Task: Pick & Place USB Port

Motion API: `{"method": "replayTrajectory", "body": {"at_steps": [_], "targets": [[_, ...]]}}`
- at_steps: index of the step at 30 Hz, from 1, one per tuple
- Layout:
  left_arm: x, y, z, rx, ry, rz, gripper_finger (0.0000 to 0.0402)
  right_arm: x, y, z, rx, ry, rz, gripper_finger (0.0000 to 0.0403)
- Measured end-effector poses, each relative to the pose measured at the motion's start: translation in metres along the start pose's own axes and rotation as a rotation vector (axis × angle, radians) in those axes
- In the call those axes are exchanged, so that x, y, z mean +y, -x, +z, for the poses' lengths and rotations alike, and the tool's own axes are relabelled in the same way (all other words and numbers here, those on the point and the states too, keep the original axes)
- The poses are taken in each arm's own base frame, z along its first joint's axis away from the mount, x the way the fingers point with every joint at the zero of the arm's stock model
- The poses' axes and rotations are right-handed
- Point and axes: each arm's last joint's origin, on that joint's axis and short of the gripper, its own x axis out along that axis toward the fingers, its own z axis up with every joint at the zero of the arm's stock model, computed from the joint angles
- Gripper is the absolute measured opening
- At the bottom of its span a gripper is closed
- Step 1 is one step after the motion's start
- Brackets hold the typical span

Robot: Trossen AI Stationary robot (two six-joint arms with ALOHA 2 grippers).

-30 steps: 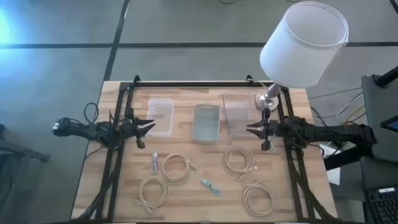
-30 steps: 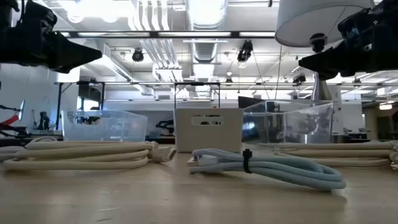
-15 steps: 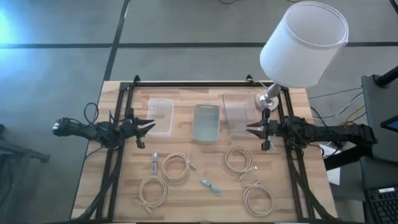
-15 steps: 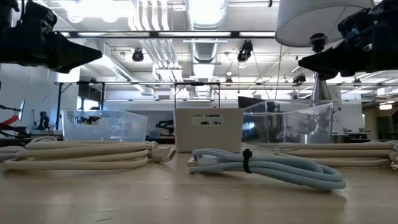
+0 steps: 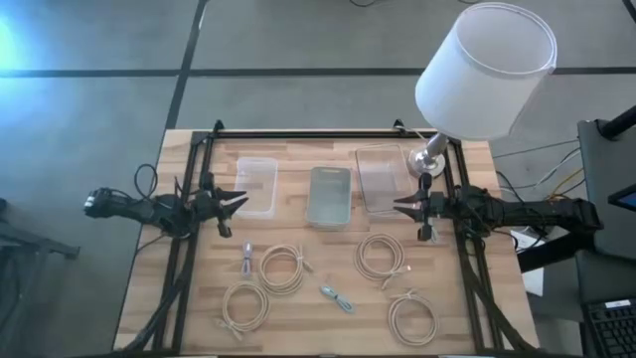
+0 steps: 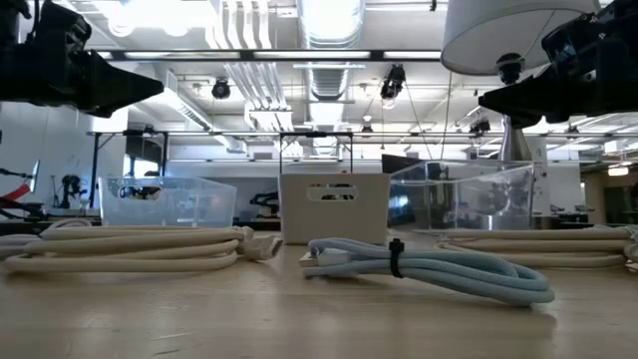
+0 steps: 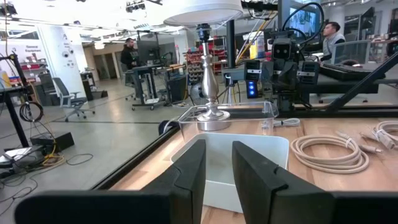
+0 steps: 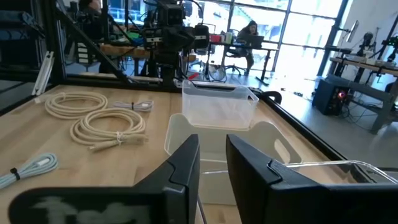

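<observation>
On the wooden table, several coiled beige cables (image 5: 281,268) lie flat on its near half. With them are a small bundled light-blue cable (image 5: 336,297) and a short pale USB piece (image 5: 246,261). Three bins stand in a row farther back: a clear one (image 5: 256,186), a grey-white one (image 5: 330,195) and another clear one (image 5: 378,179). My left gripper (image 5: 241,201) hovers open above the table's left side, beside the left clear bin. My right gripper (image 5: 397,206) hovers open at the right side, by the right clear bin. Both are empty.
A lamp with a white shade (image 5: 485,70) and a metal foot (image 5: 427,159) stands at the far right corner. A black frame (image 5: 308,132) runs along the table's edges. Bare wood (image 5: 328,254) lies between the bins and the cables.
</observation>
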Motion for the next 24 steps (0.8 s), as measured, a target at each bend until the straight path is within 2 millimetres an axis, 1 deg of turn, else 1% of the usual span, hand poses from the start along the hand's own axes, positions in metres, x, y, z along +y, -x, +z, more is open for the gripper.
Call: {"method": "replayTrajectory", "body": {"at_steps": [5,19,24], "targets": [[0.0000,0.0000,0.0000,0.000,0.000,0.000,0.0080,0.0000,0.0000,0.0000,0.000,0.000,0.000,0.0069],[0.0000,0.0000,0.0000,0.000,0.000,0.000,0.0081,0.0000,0.0000,0.0000,0.000,0.000,0.000,0.0089],[0.0000,0.0000,-0.0001,0.000,0.000,0.000,0.0081,-0.0001,0.0000,0.0001,-0.001,-0.001,-0.001,0.0086]]}}
